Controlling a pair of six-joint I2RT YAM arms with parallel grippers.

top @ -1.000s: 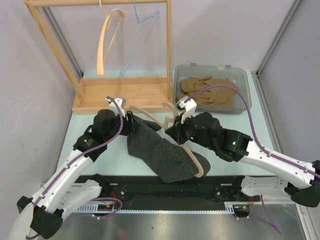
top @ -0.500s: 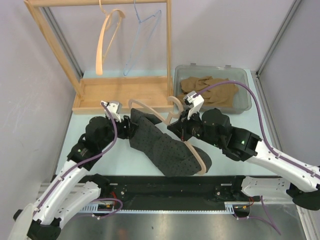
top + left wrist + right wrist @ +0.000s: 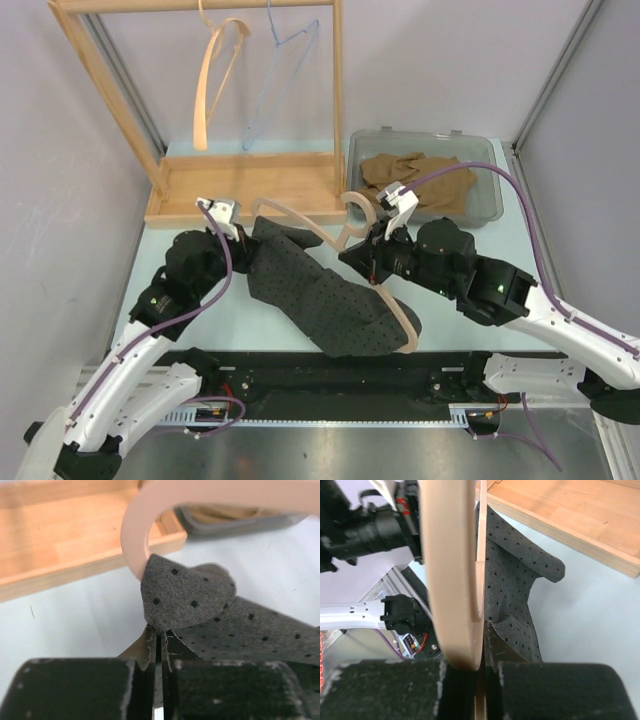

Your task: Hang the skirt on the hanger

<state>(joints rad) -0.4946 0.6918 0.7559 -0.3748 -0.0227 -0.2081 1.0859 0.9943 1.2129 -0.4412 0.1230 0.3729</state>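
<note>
Left gripper point(image 3: 159, 636) pinching the skirt point(image 3: 320, 300) corner at ten o'clock, right gripper point(image 3: 372, 258) clamped on the hanger point(image 3: 400, 318) across the cloth: I'd ease that corner gently over the hanger's tip.

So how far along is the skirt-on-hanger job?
Done: the right gripper is shut on the pale wooden hanger, which lies across the dark grey dotted skirt.
In hand: the left gripper pinches a skirt corner right by the hanger's curved end.
Left: the skirt is held up between the left gripper and the hanger, so it looks not yet hung on the hanger.
</note>
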